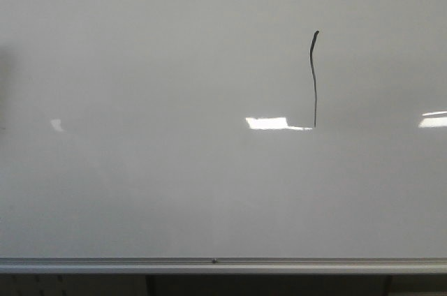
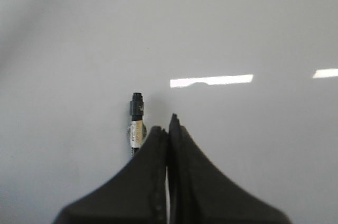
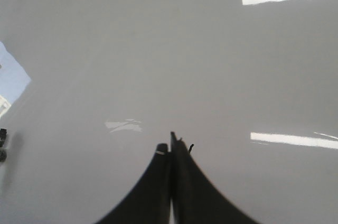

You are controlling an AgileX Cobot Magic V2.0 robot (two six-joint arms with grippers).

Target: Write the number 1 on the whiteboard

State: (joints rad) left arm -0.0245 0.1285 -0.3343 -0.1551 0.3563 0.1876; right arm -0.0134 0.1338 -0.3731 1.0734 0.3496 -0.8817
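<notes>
Mostly what I get is the whiteboard [image 1: 140, 65], a glossy pale grey-white sheet filling nearly the whole front view. Its silver rail [image 1: 105, 265] runs along the bottom edge, with a small dark dot near its middle, and below the rail I see only dark shapes I cannot identify. Bright rectangular light reflections [image 1: 266, 123] sit on the gloss: one near centre, one at the 3 o'clock edge, a faint smudge toward 9 o'clock.

From the front, the number 1 [image 1: 314, 79] stands at about 2 o'clock from the board's centre: a thin black, slightly wavy vertical stroke, thicker at its top, its lower end just beside the central reflection.

On my left wrist camera the left hand [image 2: 169, 123] shows its two dark fingers pressed together at the tips. Just beside them a black-tipped marker [image 2: 137, 121] sticks out toward the board, with a pale label band on its barrel; the print is too blurred for me to read. Whether the fingers actually clamp it, I cannot tell.

On the right wrist camera the right hand [image 3: 170, 145] is likewise closed tight, nothing between its fingers, with a tiny black mark [image 3: 190, 147] on the board just beside the tips. A blue-white patch [image 3: 11, 78] shows at that view's edge.
</notes>
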